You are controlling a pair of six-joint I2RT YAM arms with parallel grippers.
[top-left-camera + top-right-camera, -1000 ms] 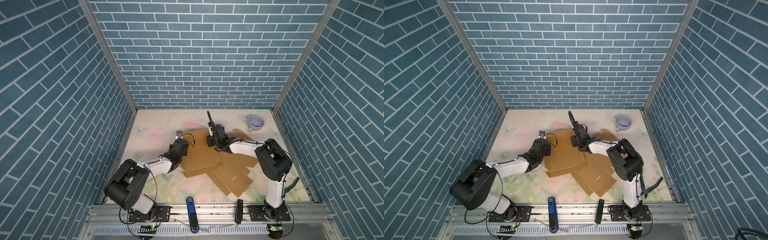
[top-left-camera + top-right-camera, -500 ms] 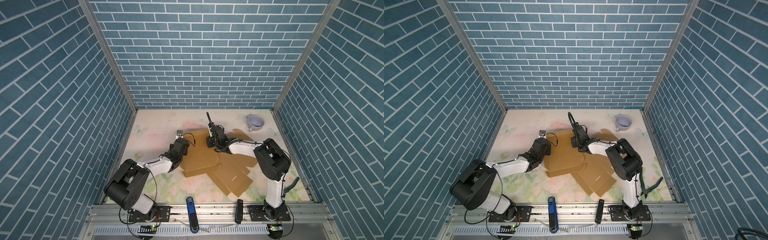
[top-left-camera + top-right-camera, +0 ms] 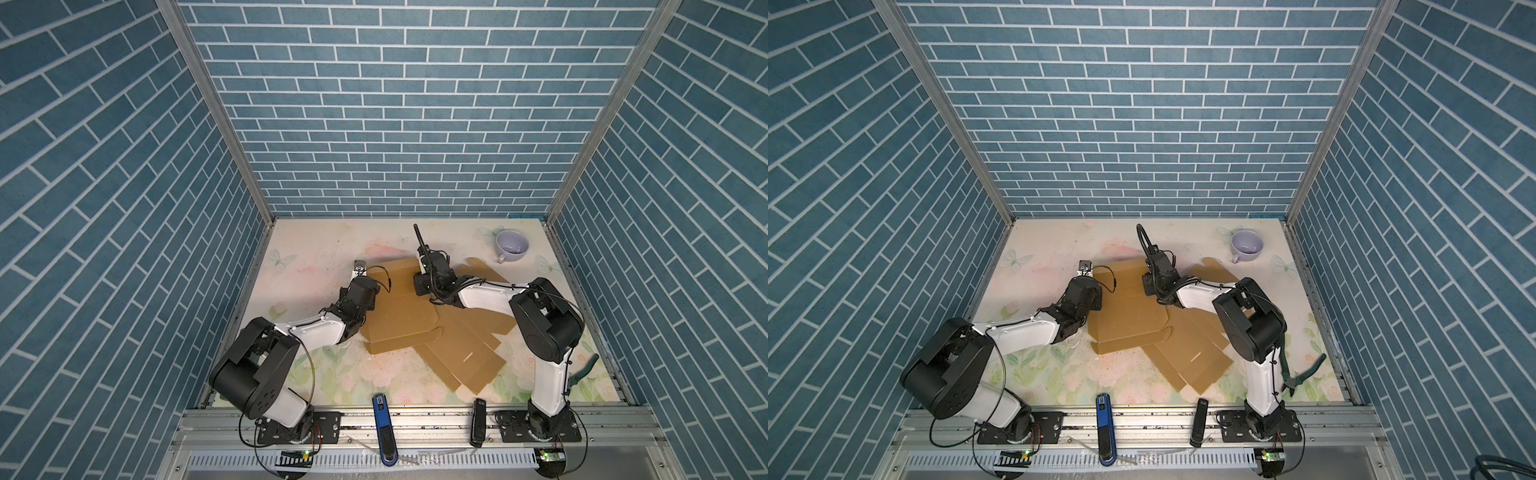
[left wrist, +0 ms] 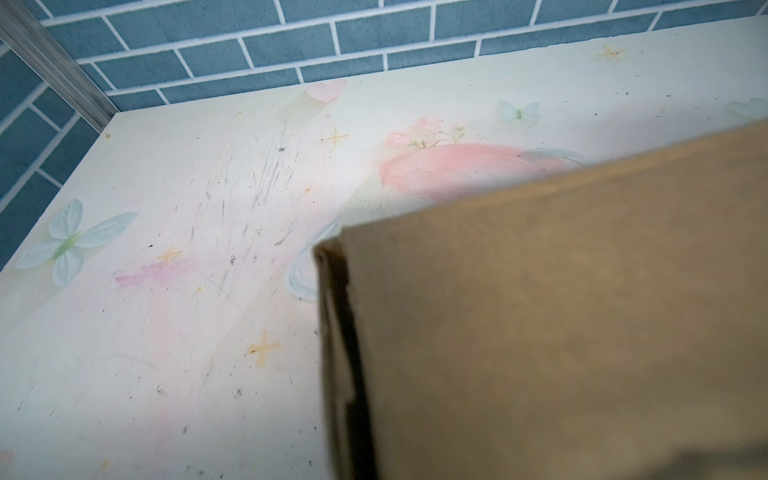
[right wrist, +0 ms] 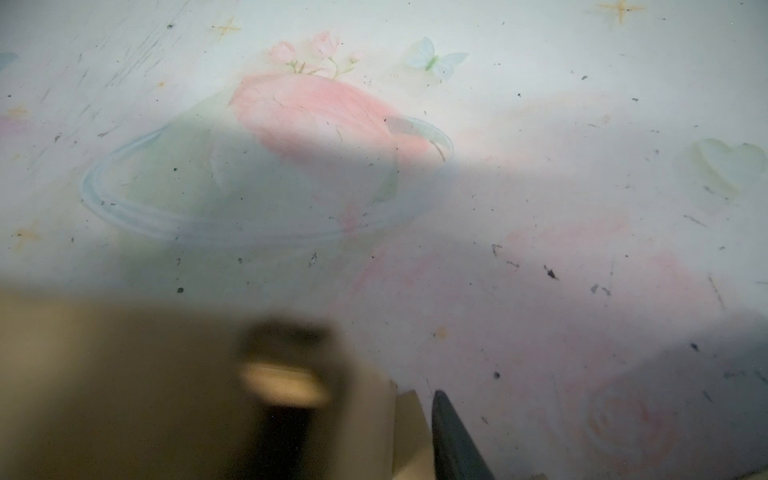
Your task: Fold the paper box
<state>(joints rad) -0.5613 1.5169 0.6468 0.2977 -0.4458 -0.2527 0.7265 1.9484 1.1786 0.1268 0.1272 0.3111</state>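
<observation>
The paper box [image 3: 399, 320] [image 3: 1129, 320] is flat brown cardboard lying partly folded in the middle of the table, with flaps spread toward the right front. My left gripper [image 3: 370, 297] [image 3: 1096, 297] sits low at its left edge and is shut on that edge. In the left wrist view the cardboard panel [image 4: 540, 311] fills the near side and hides the fingers. My right gripper [image 3: 420, 286] [image 3: 1148, 286] is at the box's far edge. There its jaws stand apart around a flap [image 5: 124, 395], with one dark finger [image 5: 453, 436] clear of the cardboard.
A lavender cup [image 3: 512, 245] [image 3: 1246, 245] stands at the back right. Green pliers [image 3: 584, 368] lie by the right wall. A blue tool [image 3: 380, 411] and a black one [image 3: 478, 419] rest on the front rail. Brick walls close in three sides.
The right gripper's jaws have come apart at the box's far edge. The left arm and the box have kept their places.
</observation>
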